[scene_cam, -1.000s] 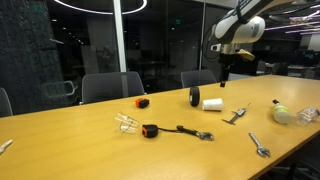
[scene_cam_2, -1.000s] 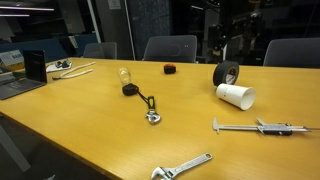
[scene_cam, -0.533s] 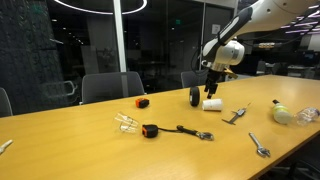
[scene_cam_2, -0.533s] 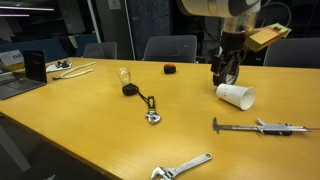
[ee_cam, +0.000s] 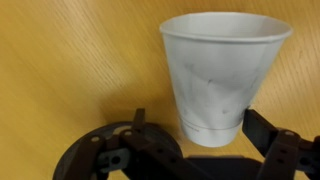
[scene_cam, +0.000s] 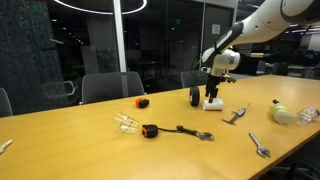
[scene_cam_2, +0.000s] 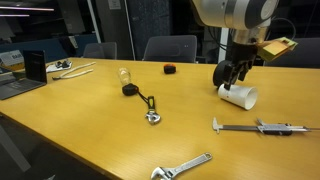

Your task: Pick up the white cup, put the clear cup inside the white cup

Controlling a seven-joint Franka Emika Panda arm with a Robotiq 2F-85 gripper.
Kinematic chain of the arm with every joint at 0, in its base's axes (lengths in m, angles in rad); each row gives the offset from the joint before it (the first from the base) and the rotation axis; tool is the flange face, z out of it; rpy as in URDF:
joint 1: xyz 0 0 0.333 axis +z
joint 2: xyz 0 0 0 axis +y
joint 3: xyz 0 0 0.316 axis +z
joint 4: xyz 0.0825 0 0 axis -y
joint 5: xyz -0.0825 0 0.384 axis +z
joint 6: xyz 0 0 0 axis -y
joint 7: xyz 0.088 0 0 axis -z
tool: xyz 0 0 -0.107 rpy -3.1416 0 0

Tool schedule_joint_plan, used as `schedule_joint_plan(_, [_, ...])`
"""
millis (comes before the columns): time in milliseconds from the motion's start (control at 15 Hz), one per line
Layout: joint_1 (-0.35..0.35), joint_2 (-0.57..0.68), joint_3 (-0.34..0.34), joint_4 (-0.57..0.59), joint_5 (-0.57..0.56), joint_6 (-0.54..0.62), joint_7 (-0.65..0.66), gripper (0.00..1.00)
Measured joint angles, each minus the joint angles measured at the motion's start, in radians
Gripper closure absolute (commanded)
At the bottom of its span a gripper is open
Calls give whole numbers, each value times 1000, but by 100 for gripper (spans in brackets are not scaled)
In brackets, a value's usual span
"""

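The white cup [scene_cam: 212, 103] lies on its side on the wooden table, also seen in an exterior view [scene_cam_2: 238, 97] and filling the wrist view [ee_cam: 220, 70]. My gripper [scene_cam: 212, 94] is low over it [scene_cam_2: 236, 80], open, with one finger on each side of the cup's base end [ee_cam: 202, 128] and gaps still showing. The clear cup [scene_cam: 125, 121] lies on its side far from the gripper, near the black-and-orange tape measure [scene_cam: 151, 130]; it also shows in an exterior view [scene_cam_2: 125, 76].
A black tape roll [scene_cam: 194, 96] stands right beside the white cup, partly behind the gripper [scene_cam_2: 224, 72]. Calipers [scene_cam_2: 256, 126], a wrench [scene_cam_2: 182, 166], a small black-and-orange object [scene_cam_2: 171, 68] and a laptop [scene_cam_2: 35, 68] lie on the table.
The arm has come down from high above the table to the white cup. The open gripper now straddles the cup. The cup has moved slightly.
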Motion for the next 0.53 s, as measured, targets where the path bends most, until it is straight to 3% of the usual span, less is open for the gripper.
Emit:
schedule_joint_plan(333, [-20,37,0,52,-45,-93,2,0])
schedule_joint_plan(400, [-20,42,0,59,-55,-110,3,25])
schedule_joint_plan(533, [-20,53,0,69,-70,-141,5,34])
